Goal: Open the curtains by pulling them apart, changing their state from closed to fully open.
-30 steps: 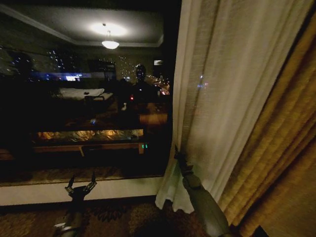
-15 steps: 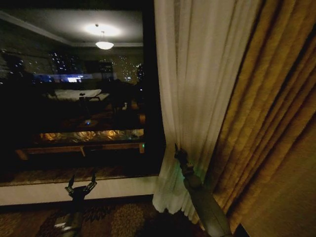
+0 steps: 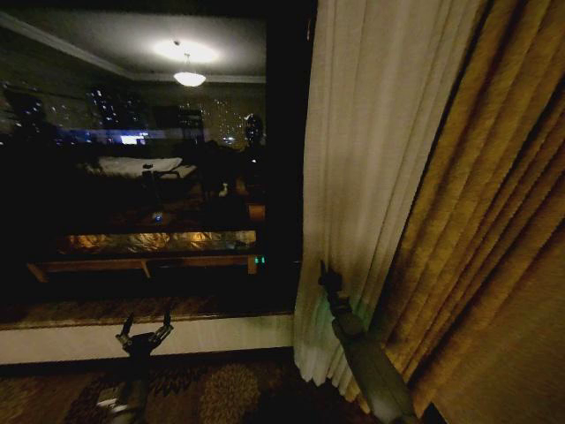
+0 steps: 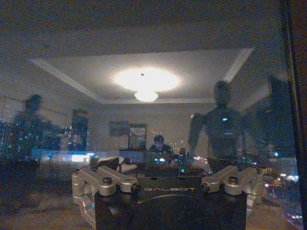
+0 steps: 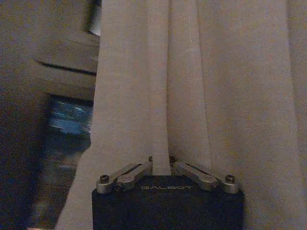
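- Leftmost, the left gripper (image 3: 141, 337) hangs low at about seven o'clock in the head view, fingers spread and holding nothing, in front of the white sill strip (image 3: 221, 336) under the dark night-time window pane (image 3: 132, 177); this arm looks idle.
- Reflected in that glass are a glowing round ceiling lamp (image 3: 189, 78) and room furniture, and no sheer fabric covers this stretch of pane, so I judge the left side of the window already uncovered.
- Toward six o'clock, the right gripper (image 3: 330, 284) reaches up from the grey forearm into the lower leading edge of the floor-length sheer cream-white pleated curtain (image 3: 362, 159).
- At the right wrist camera, the right gripper's fingers (image 5: 135, 171) are pressed together, pinching a narrow vertical fold of that curtain (image 5: 192, 72) between them.
- Farther right, from one to five o'clock, the curtain is bunched against the thick opaque golden-yellow drape (image 3: 494, 221), touching it along its length.
- Step in hand, as I judge it: drawing the right sheer panel sideways toward three o'clock, nearly gathered but not fully.
- Next move calls for keeping the pinch firm while carrying the fold on toward the drape, level and steady, so the thin fabric neither slips out nor drags on the patterned carpet (image 3: 221, 393).
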